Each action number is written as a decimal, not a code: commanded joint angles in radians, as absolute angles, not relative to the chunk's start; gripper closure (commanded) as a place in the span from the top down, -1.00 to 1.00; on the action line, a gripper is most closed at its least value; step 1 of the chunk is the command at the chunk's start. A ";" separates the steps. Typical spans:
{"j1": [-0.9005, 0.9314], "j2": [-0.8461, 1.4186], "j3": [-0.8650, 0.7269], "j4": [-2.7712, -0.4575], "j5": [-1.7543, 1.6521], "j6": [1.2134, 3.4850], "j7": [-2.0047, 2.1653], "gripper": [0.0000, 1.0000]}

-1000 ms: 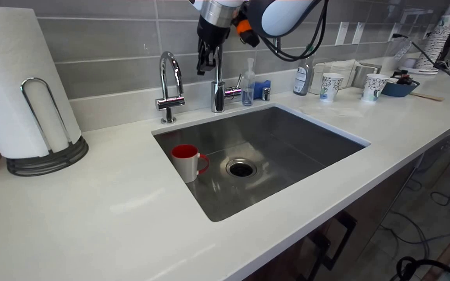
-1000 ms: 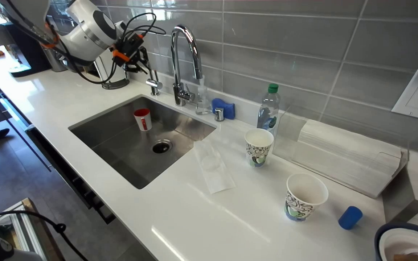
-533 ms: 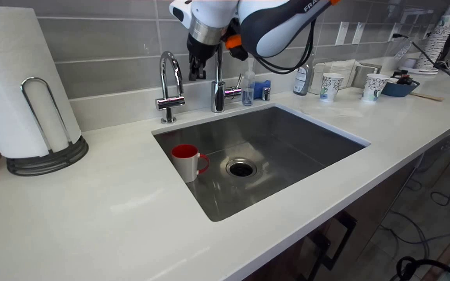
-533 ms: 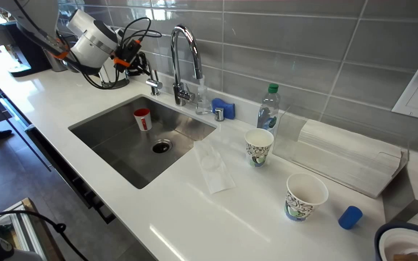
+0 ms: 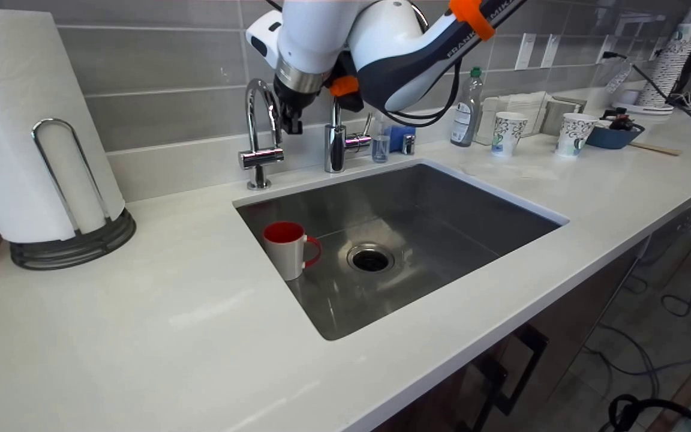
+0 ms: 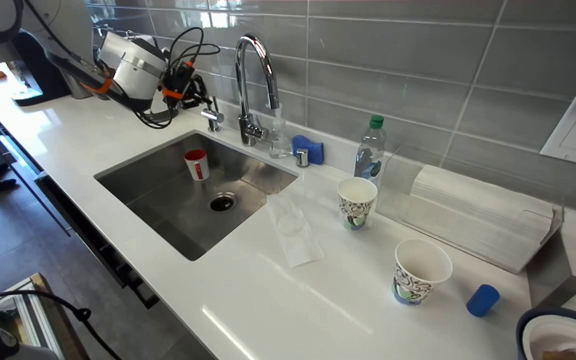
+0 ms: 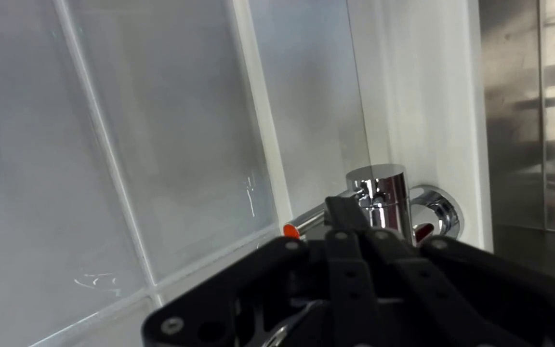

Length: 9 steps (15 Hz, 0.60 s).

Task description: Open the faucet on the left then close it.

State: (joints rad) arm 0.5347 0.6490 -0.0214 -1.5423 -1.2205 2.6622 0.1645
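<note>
The small chrome faucet (image 5: pixel 261 157) stands at the sink's back left corner and shows in both exterior views (image 6: pixel 212 116). In the wrist view its cylindrical body (image 7: pixel 386 197) and its lever with an orange tip (image 7: pixel 291 231) show just beyond my fingertips. My gripper (image 5: pixel 291 127) points down beside the faucet's spout, at the height of its upper part; in an exterior view it is close to the lever (image 6: pixel 207 100). In the wrist view the gripper (image 7: pixel 347 212) is shut with nothing seen between its fingers. It overlaps part of lever and body; I cannot tell whether they touch.
The tall gooseneck faucet (image 6: pixel 244 100) stands right of the small one. A white mug with red inside (image 5: pixel 284 255) stands in the sink (image 5: pixel 441 240). A paper towel roll (image 5: pixel 27 138) is at left. A soap dispenser (image 6: pixel 280 140) and paper cups (image 6: pixel 356 202) are at right.
My gripper has moved down and toward the small faucet, past the tall faucet in an exterior view. The faucets and mug have not moved.
</note>
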 commanded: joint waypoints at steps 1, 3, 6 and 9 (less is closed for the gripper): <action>0.568 0.696 -0.065 -1.472 -1.312 2.678 0.248 -1.00; 0.574 0.709 -0.076 -1.455 -1.339 2.681 0.273 -1.00; 0.578 0.721 -0.085 -1.440 -1.377 2.688 0.307 -1.00; 0.582 0.727 -0.093 -1.430 -1.419 2.698 0.346 -1.00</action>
